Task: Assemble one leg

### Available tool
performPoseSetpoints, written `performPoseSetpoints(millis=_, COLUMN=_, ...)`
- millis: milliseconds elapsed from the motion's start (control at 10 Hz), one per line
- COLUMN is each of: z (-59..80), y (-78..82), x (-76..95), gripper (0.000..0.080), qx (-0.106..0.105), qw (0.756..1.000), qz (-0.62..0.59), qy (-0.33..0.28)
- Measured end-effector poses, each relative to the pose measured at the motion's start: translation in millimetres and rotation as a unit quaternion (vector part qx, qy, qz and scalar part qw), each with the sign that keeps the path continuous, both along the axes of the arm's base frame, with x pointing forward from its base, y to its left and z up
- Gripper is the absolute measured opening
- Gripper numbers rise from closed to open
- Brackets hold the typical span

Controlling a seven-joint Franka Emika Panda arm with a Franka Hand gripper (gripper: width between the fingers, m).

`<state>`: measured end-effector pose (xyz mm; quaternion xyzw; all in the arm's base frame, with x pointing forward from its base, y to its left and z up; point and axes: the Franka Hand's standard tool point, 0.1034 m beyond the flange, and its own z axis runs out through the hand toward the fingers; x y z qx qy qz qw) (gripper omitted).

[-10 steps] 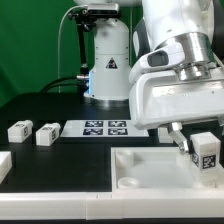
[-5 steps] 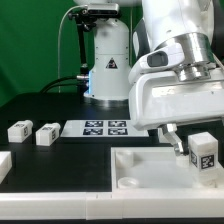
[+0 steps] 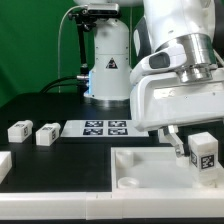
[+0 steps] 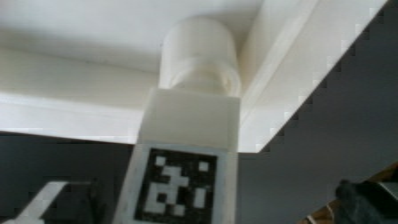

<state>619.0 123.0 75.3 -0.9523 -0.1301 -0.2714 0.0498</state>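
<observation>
My claw (image 3: pixel 186 139) hangs over the white tabletop (image 3: pixel 140 170) near the desk's (image 3: pixel 60 160) front edge, jaws spread wide and gripping nothing. Just below it a leg (image 3: pixel 205 152) stands upright at the tabletop's near corner on the exterior view's right, its square tag facing the camera; one dark finger (image 3: pixel 172 134) shows just beside it. The marker board (image 3: pixel 106 127) lies flat toward the desk's back edge. Two more legs (image 3: pixel 33 131) sit side by side near the edge on the exterior view's left, well apart from the tabletop.
</observation>
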Motion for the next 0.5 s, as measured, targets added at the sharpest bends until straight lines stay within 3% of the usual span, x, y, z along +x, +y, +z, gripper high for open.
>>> performPoseSetpoints(millis=200, z=-1.7, y=-4.9, x=1.0, gripper=0.0649, qx=-0.003, qw=1.000, qz=-0.001, qy=0.020)
performPoseSetpoints(millis=500, z=4.0, y=-6.3, x=7.3, gripper=0.0649, qx=-0.017, qw=0.986, qz=0.012, qy=0.165)
